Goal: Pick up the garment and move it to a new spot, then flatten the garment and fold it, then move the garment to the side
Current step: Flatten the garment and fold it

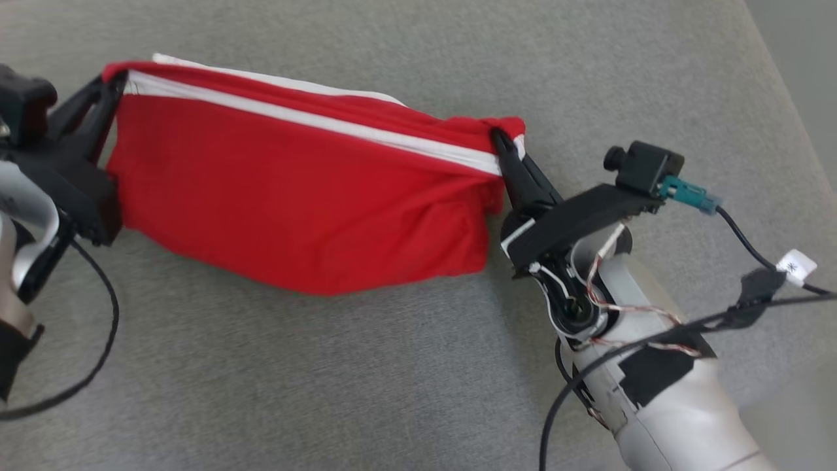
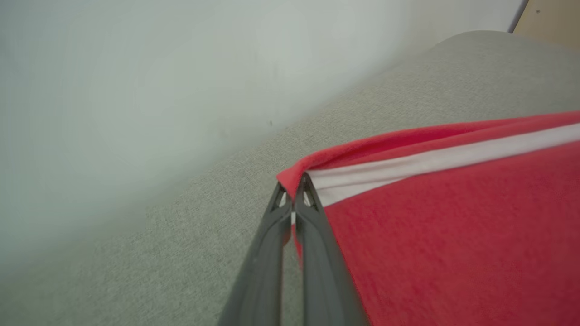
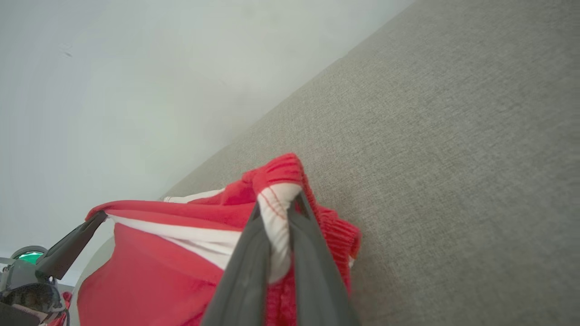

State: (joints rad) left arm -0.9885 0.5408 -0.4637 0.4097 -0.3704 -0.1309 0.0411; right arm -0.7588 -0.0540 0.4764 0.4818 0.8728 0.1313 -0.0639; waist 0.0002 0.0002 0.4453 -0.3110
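The left gripper (image 1: 119, 82) and the right gripper (image 1: 501, 139) each clenched a top corner of the red garment (image 1: 294, 196) (white-striped). It hung stretched between them over the grey cushion (image 1: 392, 379), well in from its right edge.

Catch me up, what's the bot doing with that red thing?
Both arms hold the red garment stretched between them over the grey cushion. The left gripper is shut on its left top corner, and the right gripper is shut on the bunched right end. The white stripe runs taut along the top edge and the rest hangs below. It is not yet laid flat or folded.
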